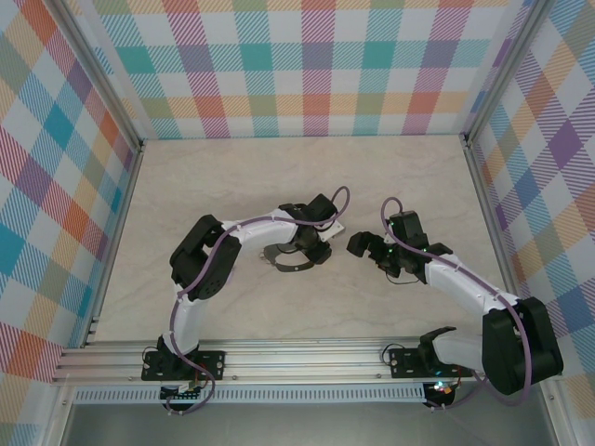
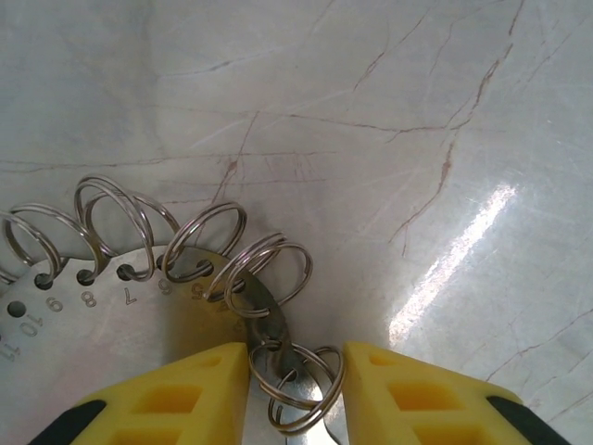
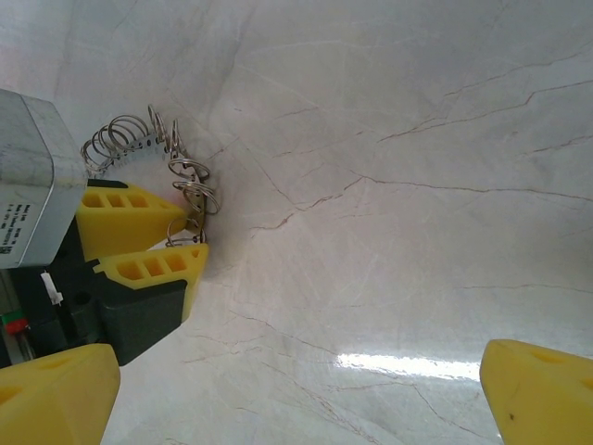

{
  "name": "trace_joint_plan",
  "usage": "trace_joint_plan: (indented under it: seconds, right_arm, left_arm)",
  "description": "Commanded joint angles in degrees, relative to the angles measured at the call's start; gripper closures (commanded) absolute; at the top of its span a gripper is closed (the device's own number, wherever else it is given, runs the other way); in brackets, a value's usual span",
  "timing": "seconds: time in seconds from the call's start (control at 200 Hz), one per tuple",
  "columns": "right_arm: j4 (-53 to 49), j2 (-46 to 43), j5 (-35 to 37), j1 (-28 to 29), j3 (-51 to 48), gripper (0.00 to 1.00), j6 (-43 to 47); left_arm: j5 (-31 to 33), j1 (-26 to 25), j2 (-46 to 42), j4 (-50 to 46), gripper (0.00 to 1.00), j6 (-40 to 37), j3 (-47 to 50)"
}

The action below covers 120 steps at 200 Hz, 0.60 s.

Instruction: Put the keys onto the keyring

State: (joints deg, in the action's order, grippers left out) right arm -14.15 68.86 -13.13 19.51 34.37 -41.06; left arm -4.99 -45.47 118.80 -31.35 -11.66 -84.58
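"Silver rings, is that what the left gripper point(image 2: 296, 357) is closing on?"

"Yes. The keyring point(image 2: 298, 389), a small split ring, sits between its closing yellow fingers point(image 2: 199, 389), linked to a numbered steel plate point(image 2: 120, 311) that carries a row of bigger rings. The whole bunch is close over the marble table point(image 2: 417, 111)."

"And the right gripper point(image 3: 296, 399)?"

"Spread wide and holding nothing, just beside the left one, with the rings off to one side (the right wrist view shows them at its upper left)."

"So which step is this?"

"I'd say grasping: the left gripper closes on the ring, and the threading is not yet done. Whether a key is already among the rings is too small to tell."

"What does the next move call for?"

"Probably a firm left grip while the right closes in finely. A split ring has to be pried open at its end, and these loops would slip easily."
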Motion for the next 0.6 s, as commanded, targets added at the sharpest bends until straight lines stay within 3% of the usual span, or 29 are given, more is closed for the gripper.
trace_joint_plan:
  seconds: [0.0,0.255,0.595]
  right_arm:
    - [1.0,0.5,-1.2,-0.3,-0.5,0.00,0.7]
    - [0.3,0.0,-1.2,-0.3,-0.2,0.00,0.4]
    - [-2.3,-4.8,-4.2,-0.2,0.9,0.00,1.3]
  left_arm:
    - [0.7,1.0,1.3,-1.5,0.75,-0.6,0.2]
    - [0.8,1.1,-0.9,-2.5,1.00,0.0,-0.6]
    - [-2.5,1.8,-6.9,-8.7,1.00,0.0,-8.0]
